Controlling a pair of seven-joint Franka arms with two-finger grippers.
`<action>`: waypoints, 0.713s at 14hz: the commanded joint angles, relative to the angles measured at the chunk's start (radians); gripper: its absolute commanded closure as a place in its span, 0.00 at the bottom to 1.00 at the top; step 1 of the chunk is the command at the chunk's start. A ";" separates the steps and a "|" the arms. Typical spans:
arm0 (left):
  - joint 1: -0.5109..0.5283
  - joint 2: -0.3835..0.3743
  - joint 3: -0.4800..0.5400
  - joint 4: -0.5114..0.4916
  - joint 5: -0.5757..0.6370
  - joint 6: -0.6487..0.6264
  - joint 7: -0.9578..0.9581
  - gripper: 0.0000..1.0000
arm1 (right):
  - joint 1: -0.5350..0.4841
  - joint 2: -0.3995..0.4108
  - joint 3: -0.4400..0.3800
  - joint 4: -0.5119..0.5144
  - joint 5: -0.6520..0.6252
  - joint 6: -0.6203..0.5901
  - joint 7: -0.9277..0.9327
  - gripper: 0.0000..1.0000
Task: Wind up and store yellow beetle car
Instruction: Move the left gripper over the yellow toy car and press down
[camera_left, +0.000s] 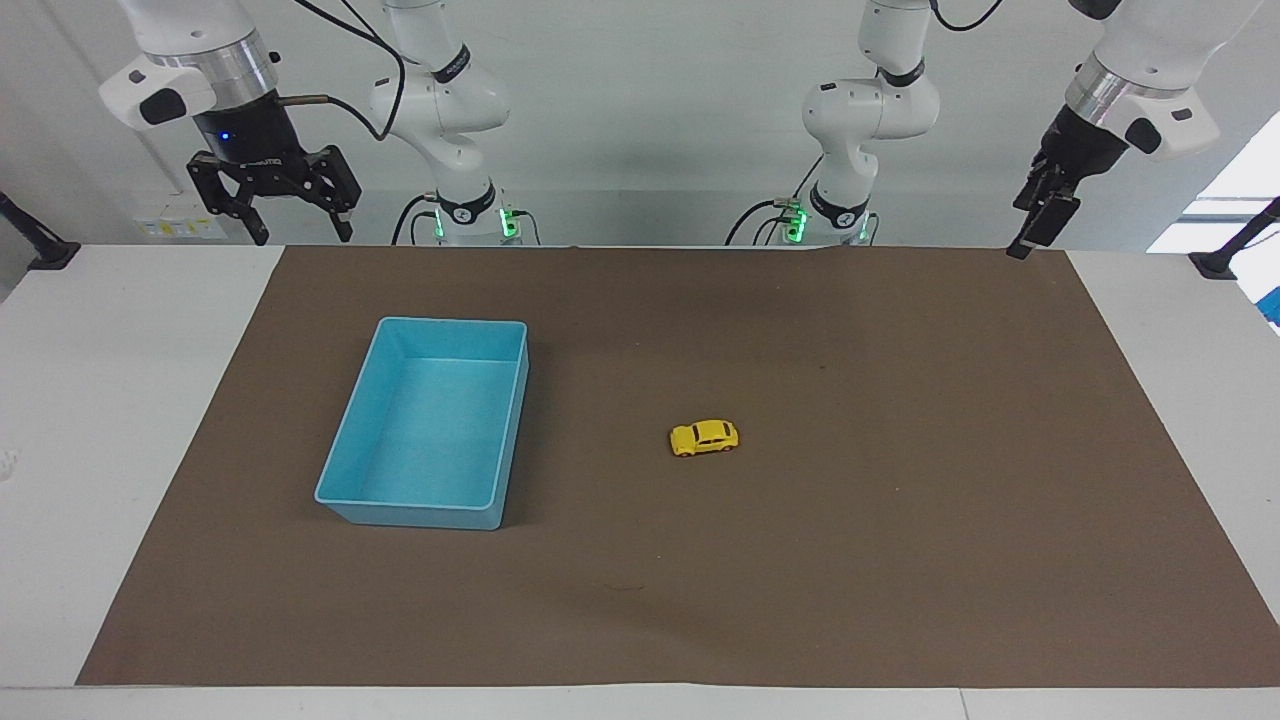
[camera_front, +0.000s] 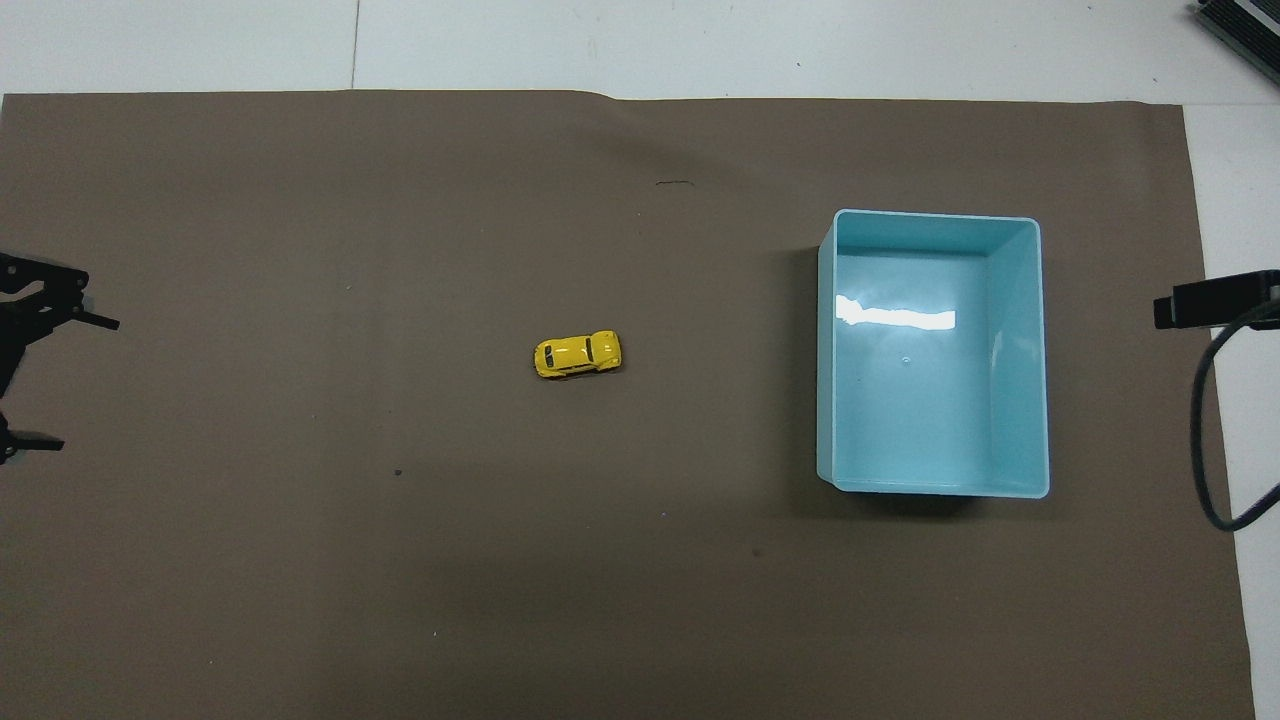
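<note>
Seemingly yellow beetle car (camera_left: 704, 438) lengthwise along table.

The car (camera_front: 578, 355) sits on the brown mat (camera_front: 300, 560), mid-table. The bin (camera_front: 1040, 350) stands well apart from it, toward the right arm's end. The left gripper (camera_front: 55, 380), fingers spread, hangs over the mat's edge; the right gripper (camera_front: 1200, 300) hangs beside the bin.
</note>
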 joint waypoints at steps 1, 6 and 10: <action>-0.038 0.005 0.011 -0.043 -0.009 0.040 -0.097 0.00 | -0.004 -0.020 0.004 -0.015 0.008 -0.010 0.009 0.00; -0.136 0.040 0.011 -0.104 -0.009 0.172 -0.250 0.00 | -0.004 -0.020 0.004 -0.015 0.008 -0.010 0.009 0.00; -0.204 0.066 0.011 -0.143 -0.009 0.278 -0.364 0.00 | -0.004 -0.020 0.004 -0.015 0.008 -0.010 0.009 0.00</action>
